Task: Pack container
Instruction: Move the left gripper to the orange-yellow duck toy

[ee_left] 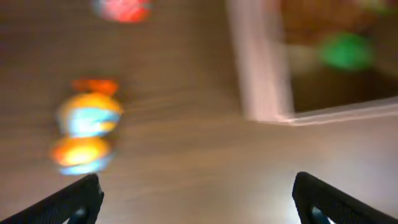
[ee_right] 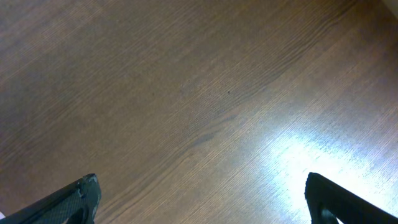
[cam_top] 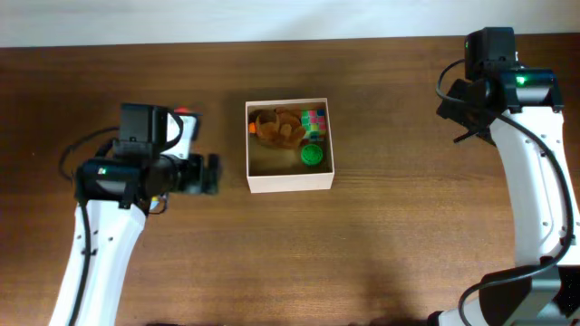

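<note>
Container: the container (cam_top: 290,184) sits square and flat near the middle of the desk (cam_top: 381,235), open side up.
Inside it: a green round toy (cam_top: 312,155), a many-coloured cube (cam_top: 314,121) and a brown toy (cam_top: 276,128), the last two in the far half.
Left claw: the left claw (ee_left: 197,179) is spread wide with nothing between its fingers. It is well above the desk.
Container to left claw: the container lies just to the claw's right, near but apart. Its near-left corner shows in the blurred wrist view.
Beside the left claw: a blurred orange-and-blue toy (ee_left: 87,134) and a red thing (ee_left: 124,9) lie on the desk outside the container.
Right claw: the right claw (ee_right: 200,180) is spread wide and holds nothing, with only bare wood under it.
Container to right claw: well apart, off to its left.
</note>
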`<state>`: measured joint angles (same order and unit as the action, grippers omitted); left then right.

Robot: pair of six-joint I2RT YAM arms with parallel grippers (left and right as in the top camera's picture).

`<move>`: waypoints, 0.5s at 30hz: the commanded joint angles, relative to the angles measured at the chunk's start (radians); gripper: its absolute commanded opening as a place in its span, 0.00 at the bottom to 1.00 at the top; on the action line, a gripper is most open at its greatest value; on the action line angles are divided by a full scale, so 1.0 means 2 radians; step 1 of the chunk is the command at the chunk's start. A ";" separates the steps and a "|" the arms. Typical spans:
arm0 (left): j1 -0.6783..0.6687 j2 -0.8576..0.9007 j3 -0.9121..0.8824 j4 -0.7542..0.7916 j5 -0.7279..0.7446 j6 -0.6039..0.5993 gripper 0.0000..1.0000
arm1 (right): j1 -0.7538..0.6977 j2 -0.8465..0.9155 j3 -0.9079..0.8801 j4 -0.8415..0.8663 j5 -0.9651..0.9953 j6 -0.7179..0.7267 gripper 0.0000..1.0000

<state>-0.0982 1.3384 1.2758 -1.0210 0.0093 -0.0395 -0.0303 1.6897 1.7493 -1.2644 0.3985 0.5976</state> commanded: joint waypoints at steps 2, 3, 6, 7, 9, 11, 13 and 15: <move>0.002 0.023 0.011 0.015 -0.168 -0.044 0.99 | -0.002 0.004 0.001 0.000 0.001 -0.003 0.99; 0.002 0.027 0.010 0.016 -0.171 -0.044 0.99 | -0.002 0.004 0.001 0.000 0.001 -0.003 0.99; 0.010 0.051 0.010 0.017 -0.171 -0.060 0.99 | -0.002 0.004 0.001 0.000 0.001 -0.003 0.99; 0.015 0.061 0.010 0.017 -0.171 -0.073 0.99 | -0.002 0.004 0.001 0.000 0.001 -0.003 0.99; 0.030 0.084 0.010 0.019 -0.171 -0.107 0.99 | -0.002 0.004 0.001 0.000 0.001 -0.003 0.99; 0.047 0.108 0.010 0.029 -0.164 -0.123 0.99 | -0.002 0.004 0.001 0.000 0.001 -0.003 0.99; 0.060 0.129 0.010 0.043 -0.149 -0.122 0.99 | -0.002 0.004 0.001 0.000 0.001 -0.003 0.99; 0.074 0.151 0.010 0.049 -0.133 -0.122 0.99 | -0.002 0.004 0.001 0.000 0.001 -0.003 0.99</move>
<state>0.0162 1.5917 1.2766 -0.9306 -0.2836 -0.2371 -0.0303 1.6897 1.7493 -1.2644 0.3988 0.5972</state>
